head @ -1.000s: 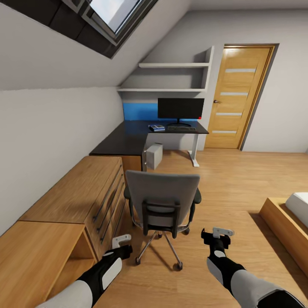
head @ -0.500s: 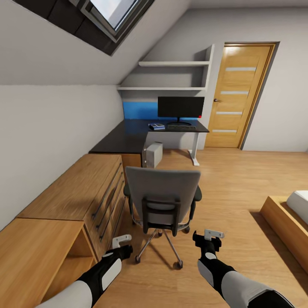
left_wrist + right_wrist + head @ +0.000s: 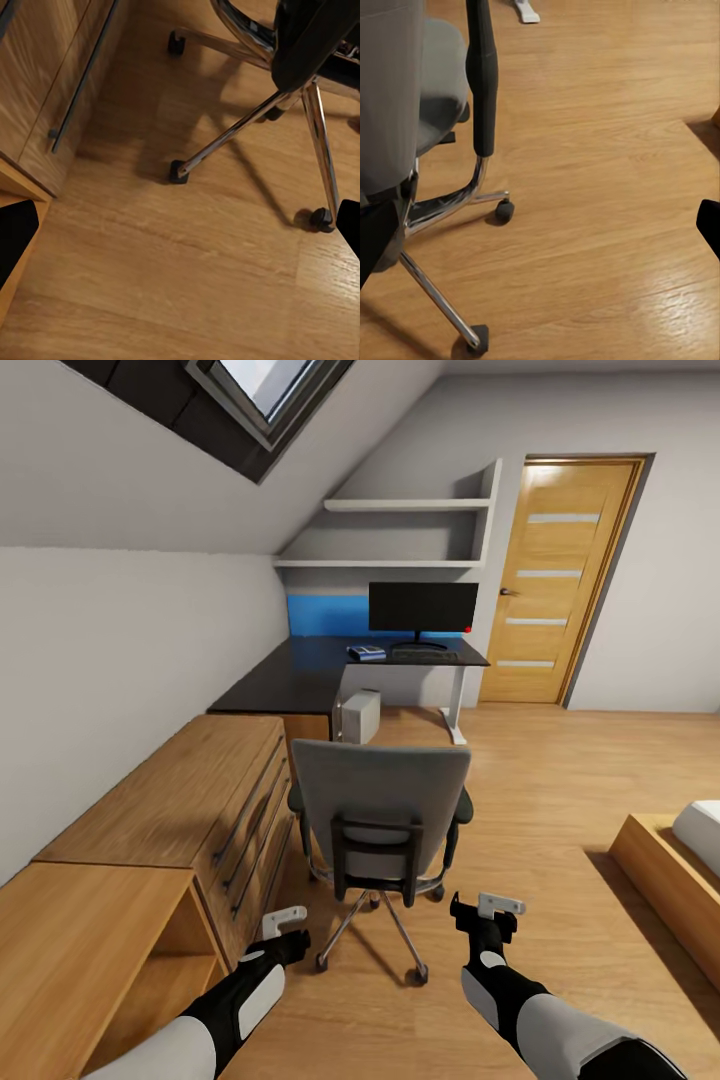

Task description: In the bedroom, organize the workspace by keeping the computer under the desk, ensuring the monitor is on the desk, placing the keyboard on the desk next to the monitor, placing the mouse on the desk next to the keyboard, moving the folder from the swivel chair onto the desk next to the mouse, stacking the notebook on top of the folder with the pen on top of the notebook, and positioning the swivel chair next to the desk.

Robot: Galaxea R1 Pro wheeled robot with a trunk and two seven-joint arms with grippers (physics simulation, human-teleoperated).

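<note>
Both end effectors — left [image 3: 285, 922], right [image 3: 492, 912] — are held open and empty just behind the swivel chair [image 3: 380, 810].

Black desk [image 3: 290, 680] at centre frame carrying monitor [image 3: 422, 608], keyboard [image 3: 424, 656] and small blue item; wood floor [image 3: 560, 780] below holding swivel chair [image 3: 380, 820] and computer [image 3: 360, 716].

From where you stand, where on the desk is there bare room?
The desk's near wing, between the wall and the computer, looks bare. The far end is crowded: monitor, keyboard and a small blue item sit together.
</note>
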